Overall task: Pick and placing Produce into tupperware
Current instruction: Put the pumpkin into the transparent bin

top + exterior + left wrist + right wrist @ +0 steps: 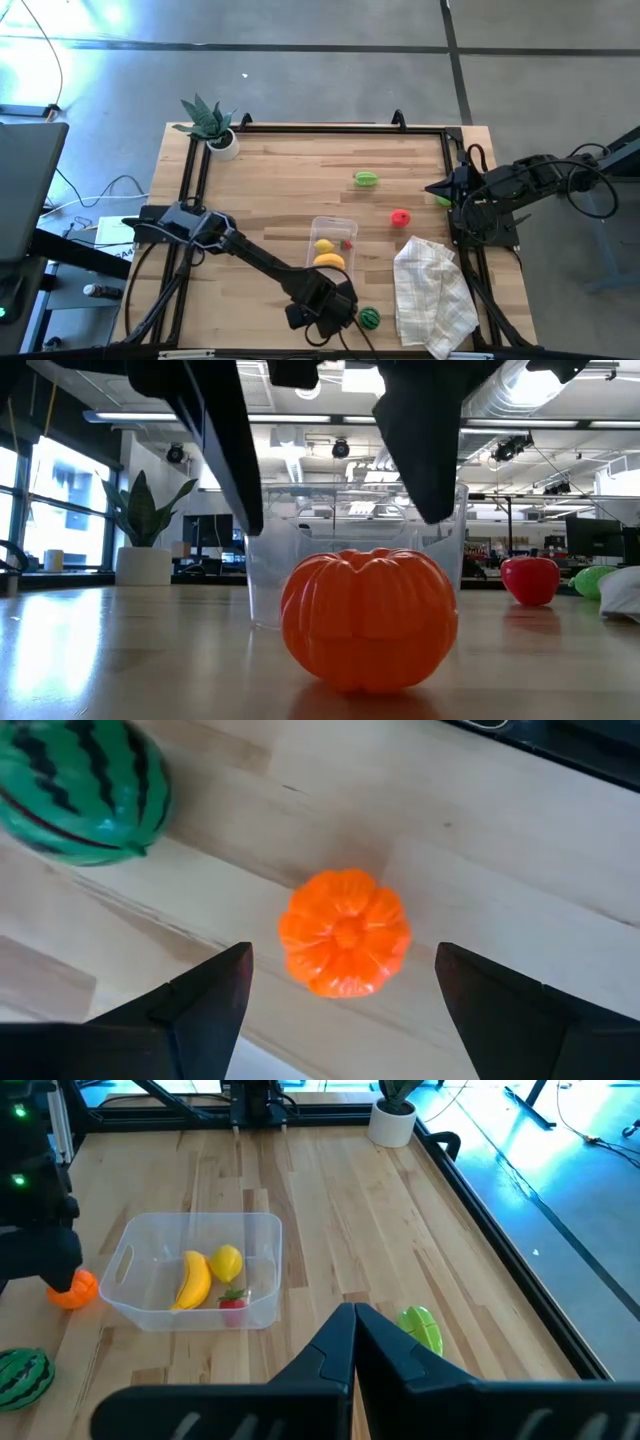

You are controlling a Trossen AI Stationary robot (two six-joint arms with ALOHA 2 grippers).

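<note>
High view looks straight down over the whole pale wooden table (270, 180), far off; low view sits at tabletop level, facing across it into the room, very close to the ribbed orange toy pumpkin (368, 618) before the clear plastic rectangular tub (262, 575). Left wrist view looks steeply down, close on that pumpkin (345, 931) between its own two dark fingers. Right wrist view looks across the table from the right side, sharing tub (190, 1280) and pumpkin (74, 1289).
</note>
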